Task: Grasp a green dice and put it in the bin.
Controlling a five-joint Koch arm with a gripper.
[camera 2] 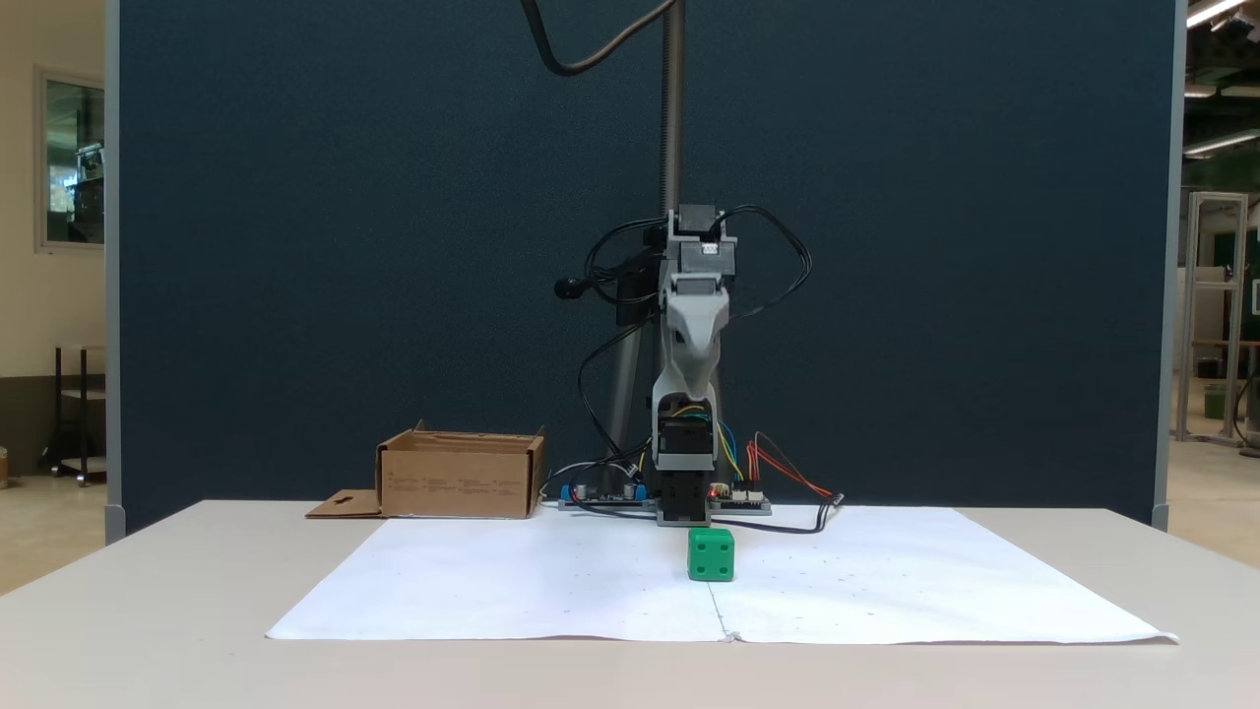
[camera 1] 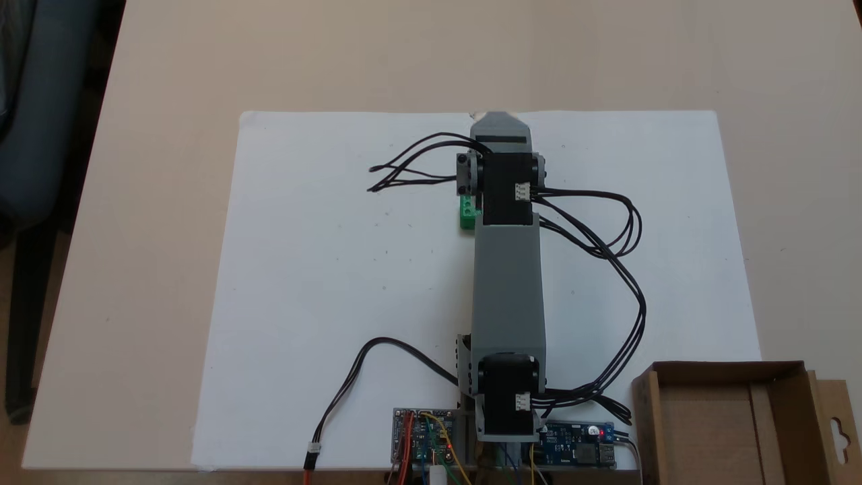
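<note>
A white paper sheet [camera 1: 337, 283] lies flat on the beige table [camera 1: 168, 81]; a dark blue partition wall [camera 2: 345, 246] stands at the far side, and a dark chair [camera 1: 34, 135] stands at the left

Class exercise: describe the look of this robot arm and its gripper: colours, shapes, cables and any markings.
The arm is built of boxy grey plastic links joined by black motor blocks with small white connectors. Loose black cables loop along it. The gripper is a tapering grey shell. At the base sit blue circuit boards with coloured wires and red lights. No markings are legible.

Pale beige table [camera 1: 148, 202] under a white paper sheet [camera 1: 323, 283], the bin [camera 1: 727, 417] and circuit boards [camera 1: 423, 436].
</note>
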